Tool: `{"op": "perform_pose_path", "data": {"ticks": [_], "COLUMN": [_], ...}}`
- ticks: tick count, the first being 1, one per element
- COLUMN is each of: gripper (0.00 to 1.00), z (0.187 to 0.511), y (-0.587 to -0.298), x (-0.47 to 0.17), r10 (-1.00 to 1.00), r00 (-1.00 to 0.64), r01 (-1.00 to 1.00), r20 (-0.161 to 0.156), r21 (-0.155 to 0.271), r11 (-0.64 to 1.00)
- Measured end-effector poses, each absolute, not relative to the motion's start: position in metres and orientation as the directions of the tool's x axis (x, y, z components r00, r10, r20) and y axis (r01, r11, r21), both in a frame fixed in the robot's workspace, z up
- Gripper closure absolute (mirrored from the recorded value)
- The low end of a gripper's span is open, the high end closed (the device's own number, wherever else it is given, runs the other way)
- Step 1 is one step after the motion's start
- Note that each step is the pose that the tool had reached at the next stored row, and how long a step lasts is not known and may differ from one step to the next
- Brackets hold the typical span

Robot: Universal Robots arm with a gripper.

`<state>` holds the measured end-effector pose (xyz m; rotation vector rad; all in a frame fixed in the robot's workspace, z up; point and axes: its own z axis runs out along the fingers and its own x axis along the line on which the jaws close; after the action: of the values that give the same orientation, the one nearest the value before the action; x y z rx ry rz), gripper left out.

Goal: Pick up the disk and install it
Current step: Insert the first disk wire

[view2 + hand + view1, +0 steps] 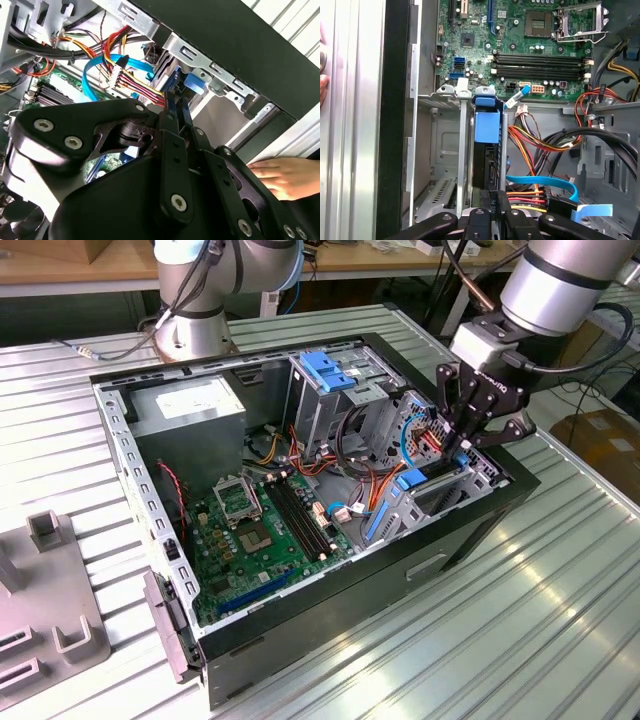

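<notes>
The robot arm reaches down into an open computer case [470, 530] that lies on its side on a ribbed metal table [560, 620]. The gripper [462, 445] hangs over the corner of the case at the exterior view's right, by the drive bay.

The disk [487, 160] stands on its thin edge inside that bay. In the first wrist view you look along its dark edge, with a blue plastic rail [486, 125] on the end of it. A grey metal wall of the bay stands just beside it. In the second wrist view the black fingers [172, 127] are pressed close together on the thin blue edge of the disk [175, 92], so they are clamped on it.

Red, yellow and orange wires [530, 140] and a flat light-blue cable [545, 182] run just beside the disk. The green motherboard [260, 530] lies on the floor of the case. A grey power box [190, 405] with a white label sits in the far corner of the case, and a metal drive cage with a blue handle [330, 370] stands near the middle.

A person's hand [282, 177] rests on the table just outside the case, near the gripper.
</notes>
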<state>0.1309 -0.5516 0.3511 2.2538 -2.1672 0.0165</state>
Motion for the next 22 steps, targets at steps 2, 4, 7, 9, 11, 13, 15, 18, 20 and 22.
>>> {"op": "perform_pose_path", "data": {"ticks": [2,4,7,9,11,13,15,18,20,22], "gripper": [0.83,0.83,0.83,0.83,0.83,0.83,0.83,0.83,0.83,0.83], "z": [0.347,0.3469,0.347,0.347,0.347,0.347,0.3469,0.3469,0.3467,0.3465], "y": [-0.5521,-0.5522,-0.5522,-0.5522,-0.5522,-0.5522,-0.552,-0.5499,-0.5499,-0.5499], "x": [0.1305,0.1305,0.1305,0.1305,0.1305,0.1305,0.1305,0.1305,0.1305,0.1305], "r10": [-0.999,-0.999,-0.999,-0.999,-0.999,-0.999,-0.999,-0.999,-0.999,-1.0], "r00": [0.038,0.037,0.036,0.036,0.036,0.036,0.036,0.033,0.026,0.018], "r01": [-0.999,-0.999,-0.999,-0.999,-0.999,-0.999,-0.999,-0.999,-1.0,-1.0], "r20": [0.018,0.018,0.018,0.018,0.018,0.018,0.018,0.018,0.018,0.018], "r21": [0.003,0.003,0.003,0.003,0.003,0.003,0.003,0.003,0.003,0.003], "r11": [-0.038,-0.037,-0.036,-0.036,-0.036,-0.036,-0.036,-0.033,-0.026,-0.018]}}
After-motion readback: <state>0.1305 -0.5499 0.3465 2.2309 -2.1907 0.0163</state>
